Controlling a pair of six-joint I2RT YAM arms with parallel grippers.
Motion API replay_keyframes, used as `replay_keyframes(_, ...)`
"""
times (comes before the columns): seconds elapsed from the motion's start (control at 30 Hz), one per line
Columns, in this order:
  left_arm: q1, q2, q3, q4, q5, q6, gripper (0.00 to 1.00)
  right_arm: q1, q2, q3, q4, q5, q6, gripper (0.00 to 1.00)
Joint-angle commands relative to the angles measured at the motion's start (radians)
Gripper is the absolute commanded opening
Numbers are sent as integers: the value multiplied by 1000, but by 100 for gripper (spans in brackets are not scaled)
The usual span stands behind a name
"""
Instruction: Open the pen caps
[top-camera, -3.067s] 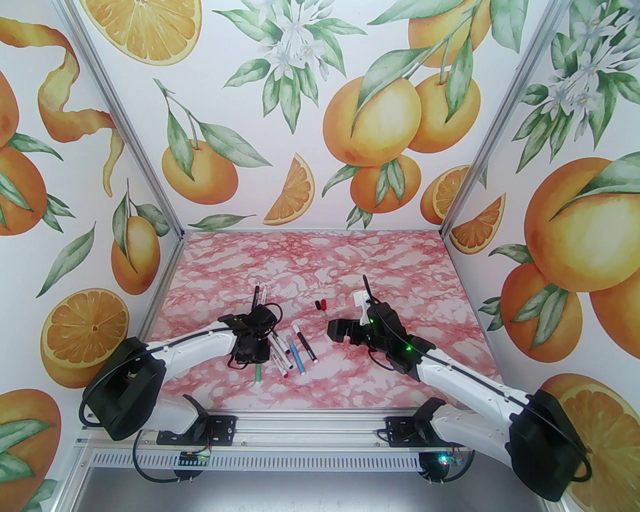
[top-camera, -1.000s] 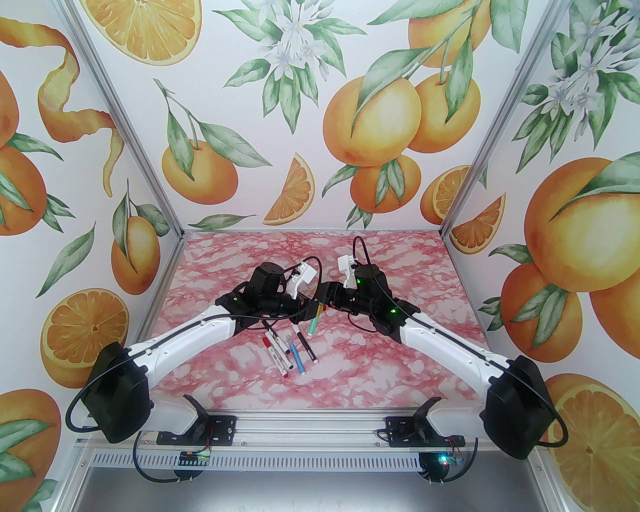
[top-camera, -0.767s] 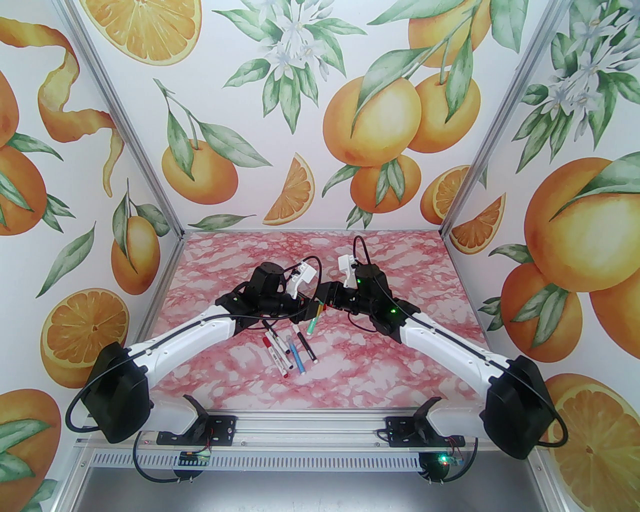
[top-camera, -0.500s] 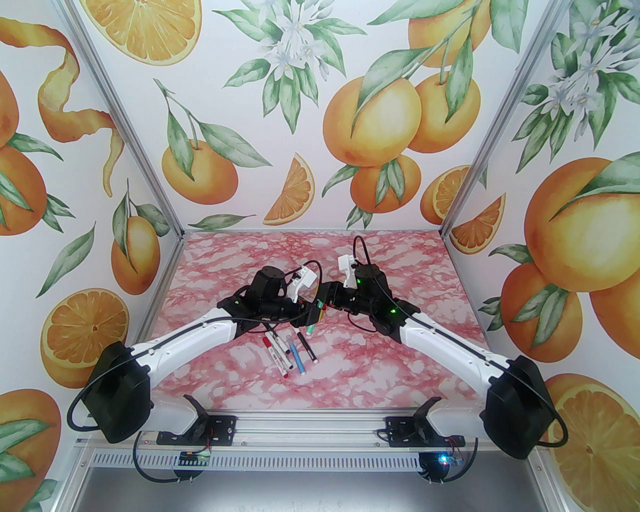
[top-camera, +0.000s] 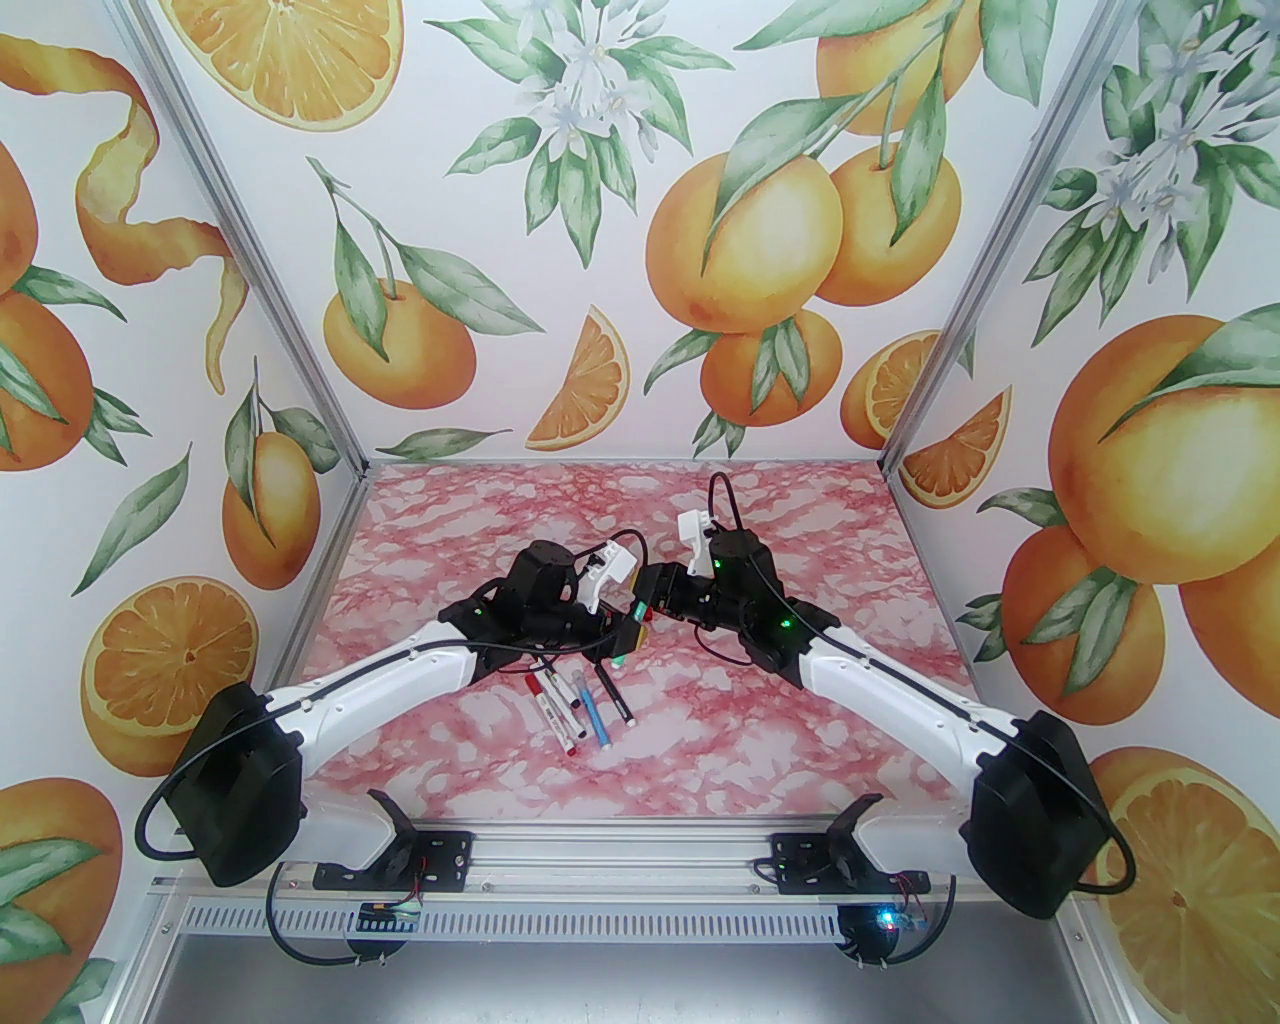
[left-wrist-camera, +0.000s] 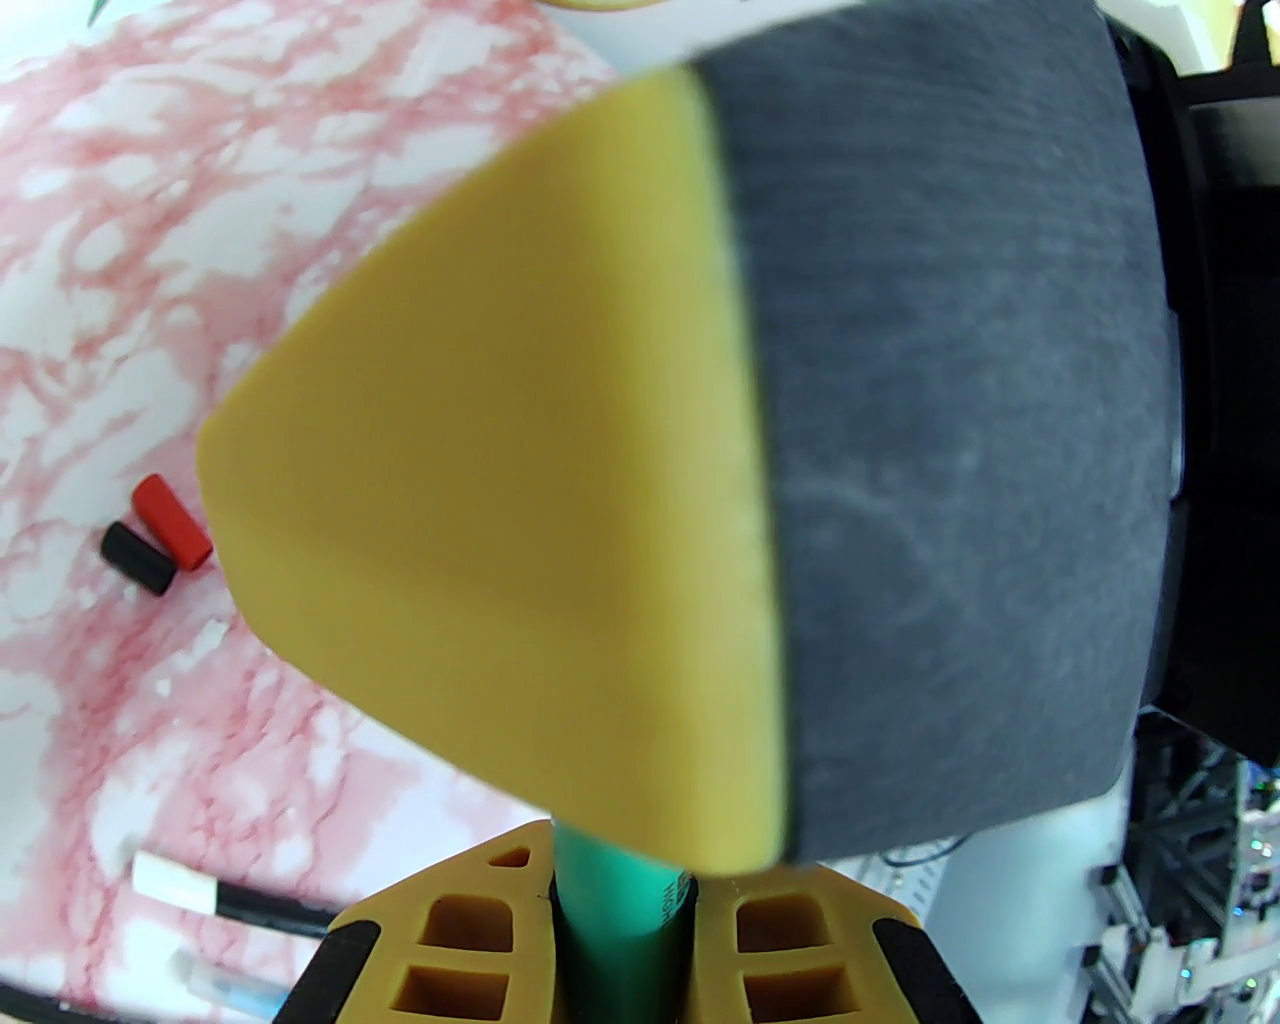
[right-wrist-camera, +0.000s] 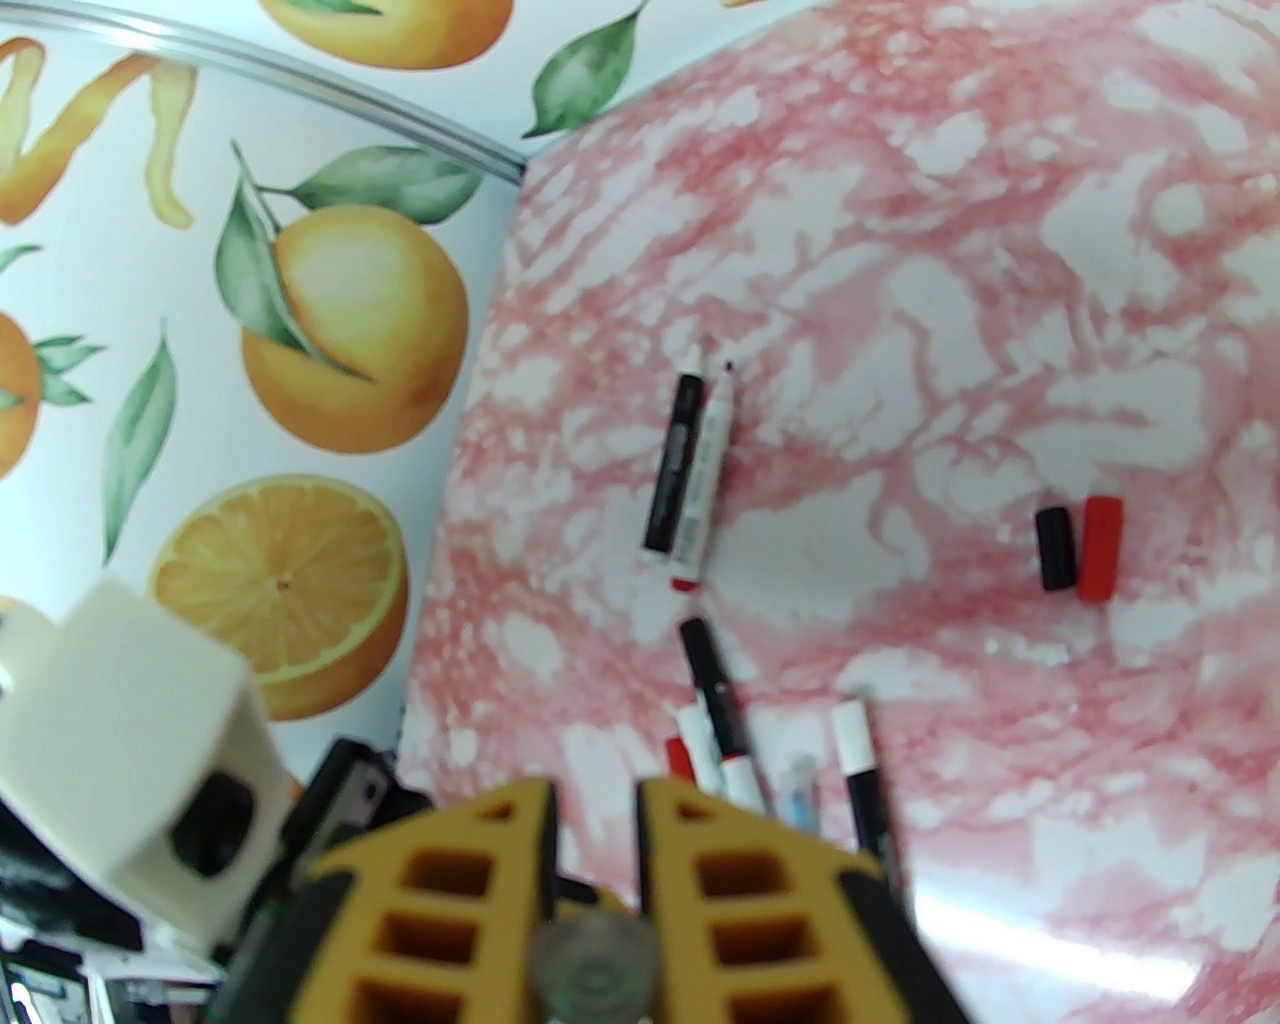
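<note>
A green pen (left-wrist-camera: 620, 905) hangs above the table's middle, gripped by my left gripper (top-camera: 621, 642), whose yellow fingers (left-wrist-camera: 450, 935) are shut on its barrel. My right gripper (top-camera: 646, 608) meets it from the right, shut on the pen's cap (right-wrist-camera: 590, 962), seen end-on between its fingers (right-wrist-camera: 470, 880). The right finger's yellow pad (left-wrist-camera: 500, 480) hides the pen's upper part in the left wrist view. A loose red cap (right-wrist-camera: 1100, 548) and a black cap (right-wrist-camera: 1056, 548) lie side by side on the table.
Several pens (top-camera: 580, 705) lie fanned on the pink marble table (top-camera: 800, 720) below the grippers. Two more pens (right-wrist-camera: 685, 470), one black and one white, lie side by side toward the back left. The left wall (right-wrist-camera: 300, 300) is close behind them.
Both arms rose and met over the middle, the left one carrying the green pen off the table. In the last second the left gripper edged right and less of the barrel shows.
</note>
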Motion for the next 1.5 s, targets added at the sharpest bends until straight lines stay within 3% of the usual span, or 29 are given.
replay_keyframes(0.0, -20, -1, 32, -81, -103, 48, 8, -1, -44, 14, -97, 163, -19, 10)
replay_keyframes(0.17, -37, 10, 25, -89, -48, 60, 7, -10, -68, 18, -104, 247, -28, 9)
replay_keyframes(0.23, -37, 17, 23, -87, 31, 69, 6, -21, -74, 22, -90, 243, -40, 9)
replay_keyframes(0.37, -23, 27, -2, -37, 176, 52, 6, -74, -82, -8, 57, 85, -73, 10)
replay_keyframes(0.6, -20, 15, 11, -67, 159, 65, 5, -127, -76, -6, 129, -39, -109, 10)
replay_keyframes(1.07, 61, -173, -24, -92, -116, 61, 7, -107, 121, 133, -257, 172, -293, 12)
replay_keyframes(1.47, 172, -315, -149, 3, -63, 4, 7, -56, 383, 263, -362, 266, -303, 13)
